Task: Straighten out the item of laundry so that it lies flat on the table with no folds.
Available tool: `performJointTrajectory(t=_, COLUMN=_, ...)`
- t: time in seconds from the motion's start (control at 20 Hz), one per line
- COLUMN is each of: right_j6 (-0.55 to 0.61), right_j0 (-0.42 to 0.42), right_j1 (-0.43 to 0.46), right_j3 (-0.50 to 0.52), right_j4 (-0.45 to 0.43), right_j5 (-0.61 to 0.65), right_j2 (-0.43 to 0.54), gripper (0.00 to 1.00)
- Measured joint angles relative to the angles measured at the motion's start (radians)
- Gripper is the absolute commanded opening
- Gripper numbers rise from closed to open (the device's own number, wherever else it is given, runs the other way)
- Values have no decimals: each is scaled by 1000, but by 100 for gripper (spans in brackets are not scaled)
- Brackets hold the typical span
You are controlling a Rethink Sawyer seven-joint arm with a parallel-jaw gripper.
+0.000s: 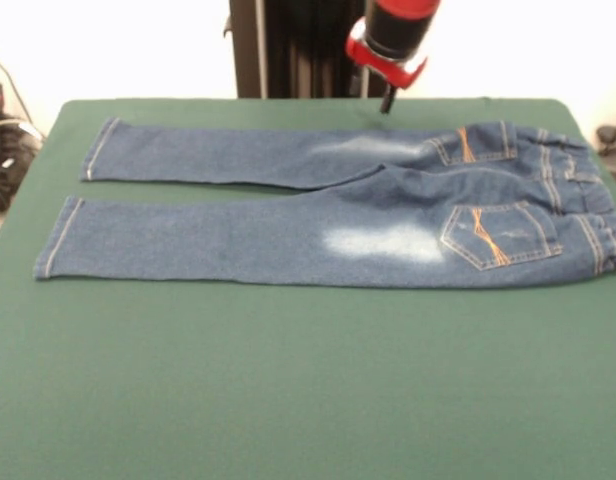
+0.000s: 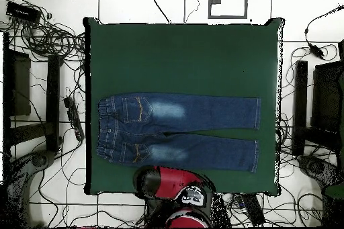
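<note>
The blue denim jeans (image 1: pixel 338 215) lie spread out on the green table (image 1: pixel 288 380), back pockets up, with orange stitching and whitish patches. In the front view the two legs stretch side by side to the left, with a narrow gap between them. The elastic waistband (image 1: pixel 593 195) sits slightly gathered at the table's right edge. In the overhead view the jeans (image 2: pixel 178 132) lie in the table's (image 2: pixel 181 58) robot-side half, waistband to the left. My gripper (image 1: pixel 388 100) hangs under the red arm above the table's far edge, just behind the jeans' seat and not touching them. The arm (image 2: pixel 171 185) covers it from above.
The black pedestal (image 1: pixel 288 45) stands behind the table's far edge. Cables (image 2: pixel 50 35) and black stands (image 2: pixel 299 105) lie on the floor around the table. The green cloth in front of the jeans (image 1: pixel 288 400) is bare.
</note>
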Motion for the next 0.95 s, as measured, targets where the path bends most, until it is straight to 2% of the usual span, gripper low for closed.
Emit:
performJointTrajectory(t=0.55, right_j6=0, right_j0=53, right_j1=-33, right_j3=-1, right_j4=81, right_j5=-75, right_j2=-40, gripper=100)
performJointTrajectory(t=0.95, right_j6=0, right_j0=84, right_j1=-33, right_j3=-10, right_j4=90, right_j5=-146, right_j2=-99, gripper=100)
